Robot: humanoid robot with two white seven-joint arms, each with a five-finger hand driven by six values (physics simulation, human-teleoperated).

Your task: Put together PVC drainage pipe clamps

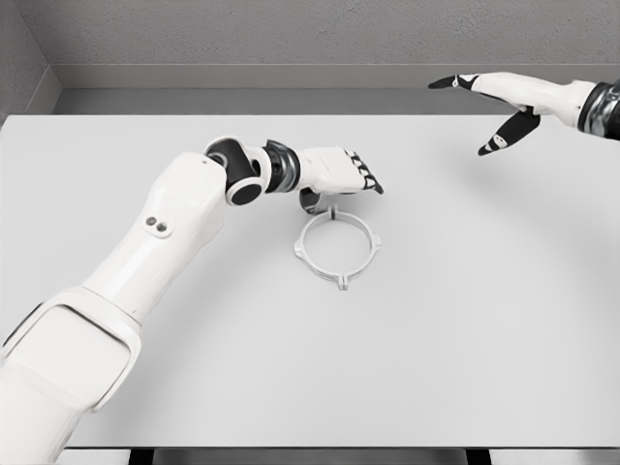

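We are hovering left robot hand (341, 172), fingers loosely curled, holding nothing, over clamp ring (337, 246); withdrawing to the left from far rim is next. Right robot hand (496, 108) is waiting spread.

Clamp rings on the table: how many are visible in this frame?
1. The white clamp ring lies flat mid-table, just below the left hand; smaller parts may be hidden under that hand.

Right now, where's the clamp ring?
In the head view, the clamp ring lies flat on the table near centre, just below the left hand.
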